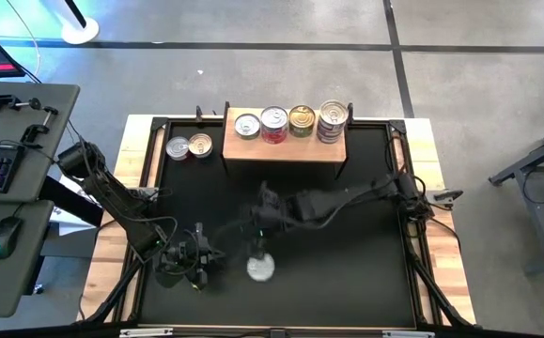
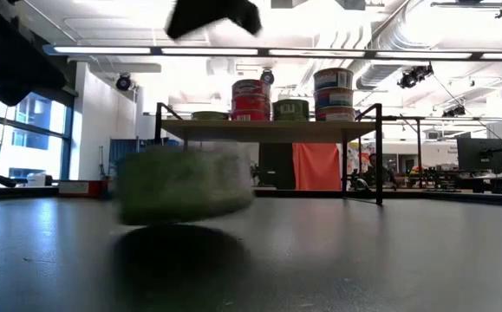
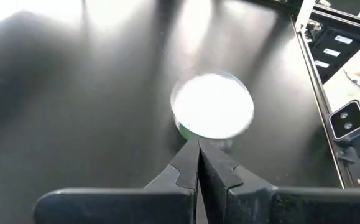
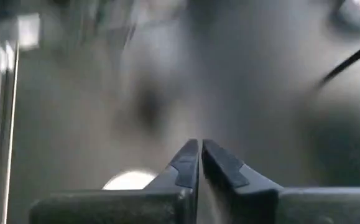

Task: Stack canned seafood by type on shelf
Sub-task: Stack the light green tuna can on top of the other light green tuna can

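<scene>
— Where's your right claw (image 1: 264, 228) now?

— Above the mat, fingers pressed together on nothing. The loose green-sided can (image 1: 260, 268) is tilted and moving in the air just below and nearer the table's front edge than I am.

— Which arm is closer?

— Mine, I judge; the left claw (image 1: 199, 252), also closed, waits just beside it. The can is round, so no long axis. Farther beyond me stands the shelf (image 1: 281, 150).

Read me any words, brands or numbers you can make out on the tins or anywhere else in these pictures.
None can be read.
Tins on the shelf: red, green and blue-white side labels, print too small to read.
Loose tin above the mat: blurred green side, bare lid.
Two tins beside the shelf: lids only.
</scene>
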